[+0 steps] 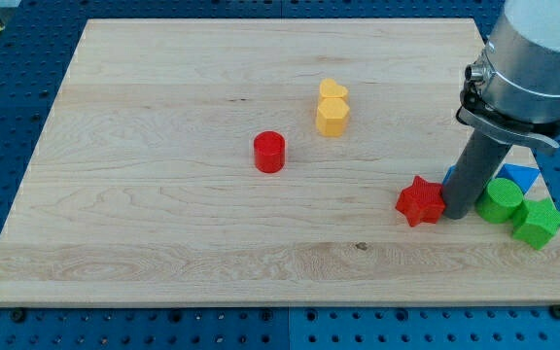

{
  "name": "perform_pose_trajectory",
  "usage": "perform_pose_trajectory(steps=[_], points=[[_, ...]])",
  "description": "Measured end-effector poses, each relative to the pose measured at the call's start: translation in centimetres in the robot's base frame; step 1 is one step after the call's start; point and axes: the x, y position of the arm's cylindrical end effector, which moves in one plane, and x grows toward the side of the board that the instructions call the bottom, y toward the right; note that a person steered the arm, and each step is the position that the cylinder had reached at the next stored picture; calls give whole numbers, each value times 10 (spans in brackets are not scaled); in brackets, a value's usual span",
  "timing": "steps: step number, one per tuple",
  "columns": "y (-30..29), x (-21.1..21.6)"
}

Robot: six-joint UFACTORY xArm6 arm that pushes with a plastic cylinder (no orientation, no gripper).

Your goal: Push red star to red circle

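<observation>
Red star (420, 200) is found low on the board (163, 146), toward the view's right, well apart from the red circle (269, 152), which is located near mid-board, up and to the view's left of it. My tip (458, 214) is seen set down just beside the star's right edge, touching or nearly so; contact cannot be confirmed. No fingers are fitted to this rig, only a rod, so no open/closed state applies.

Other items noted: yellow heart (332, 90) and yellow hexagon (332, 116), touching each other, above and right of the circle; green cylinder (500, 200), green star (538, 221) and blue block (523, 176) (shape partly hidden) are clustered at the right edge behind the rod.

Step in hand is judged as start of push, approx. none of the travel done. Next move calls for a push leftward and slightly up; tip should be kept behind the star's centre, opp. the circle, so the star is not spun off line. Yellow pair is judged clear of the path
</observation>
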Motion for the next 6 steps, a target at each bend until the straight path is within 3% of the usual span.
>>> perform_pose_trajectory(steps=[4,6], points=[[-148,-1],[-194,-12]])
